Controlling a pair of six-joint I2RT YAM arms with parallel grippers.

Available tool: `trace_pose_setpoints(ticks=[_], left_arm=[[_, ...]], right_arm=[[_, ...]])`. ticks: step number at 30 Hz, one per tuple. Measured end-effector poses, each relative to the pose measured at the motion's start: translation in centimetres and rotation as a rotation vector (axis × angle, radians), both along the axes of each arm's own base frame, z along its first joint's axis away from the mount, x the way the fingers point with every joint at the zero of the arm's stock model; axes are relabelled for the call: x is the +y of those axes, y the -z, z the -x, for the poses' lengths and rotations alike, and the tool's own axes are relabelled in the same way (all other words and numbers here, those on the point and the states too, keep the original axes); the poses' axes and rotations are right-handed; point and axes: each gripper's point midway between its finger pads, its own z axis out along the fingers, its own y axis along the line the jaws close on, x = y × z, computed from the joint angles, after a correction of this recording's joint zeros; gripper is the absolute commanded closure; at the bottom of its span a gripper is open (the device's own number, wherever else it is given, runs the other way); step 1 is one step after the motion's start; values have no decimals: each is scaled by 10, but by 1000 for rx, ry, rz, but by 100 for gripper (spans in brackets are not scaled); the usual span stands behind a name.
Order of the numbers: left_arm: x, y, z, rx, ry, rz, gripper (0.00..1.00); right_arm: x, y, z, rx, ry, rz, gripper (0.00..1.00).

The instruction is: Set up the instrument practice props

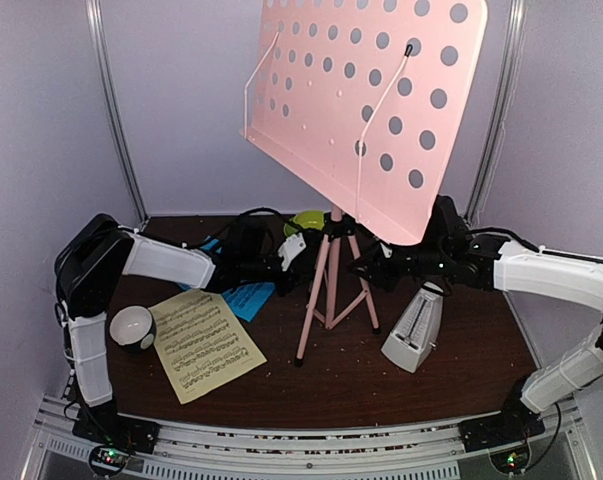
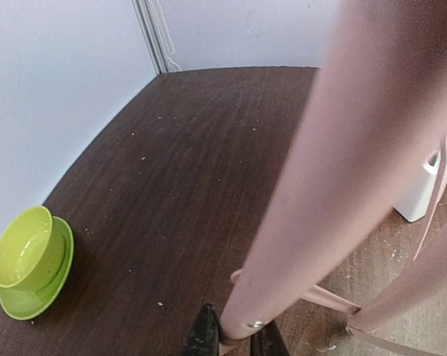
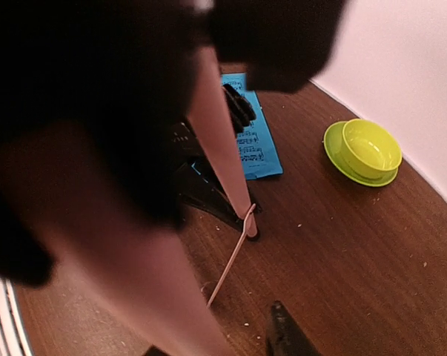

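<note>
The pink music stand (image 1: pixel 333 270) stands upright mid-table on its tripod legs, with the hole-punched desk (image 1: pixel 381 90) tilted high above. My left gripper (image 1: pixel 281 258) reaches it from the left. In the left wrist view it (image 2: pixel 236 337) is shut on a pink tube (image 2: pixel 312 208) of the stand. My right gripper (image 1: pixel 379 265) is at the stand from the right. Its jaws (image 3: pixel 219 348) are open around a pink tube (image 3: pixel 164 297), with a gap at the one clear fingertip (image 3: pixel 285 332). The pale-yellow page (image 1: pixel 206 343) and the blue page (image 1: pixel 246 297) lie flat at the left. The white metronome (image 1: pixel 414 330) stands at the right.
A green bowl on a saucer (image 1: pixel 309 220) sits at the back behind the stand, also in the left wrist view (image 2: pixel 27 256) and the right wrist view (image 3: pixel 368 148). A small white-and-black cup (image 1: pixel 133 327) stands by my left arm. Walls enclose the table on three sides.
</note>
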Motion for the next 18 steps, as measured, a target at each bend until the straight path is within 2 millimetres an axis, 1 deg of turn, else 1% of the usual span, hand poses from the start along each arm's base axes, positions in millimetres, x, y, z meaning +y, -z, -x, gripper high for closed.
trace_pose_setpoints(ticks=[1,3,9,14,18], left_arm=[[1,-1,0,-12,-3,0,100],[4,-1,-1,-41,-12,-3,100],[13,-1,-6,-81,-66,-30,100],[24,-1,-8,-76,-86,-41,100],[27,-1,-8,-68,-88,-52,100]], right_arm=[[0,-1,0,-3,-4,2,84],[1,-2,0,-11,-14,10,100],[4,-3,-2,-34,-44,55,100],[4,-4,-7,-36,-72,93,100],[4,-5,-8,-35,-94,118,100]])
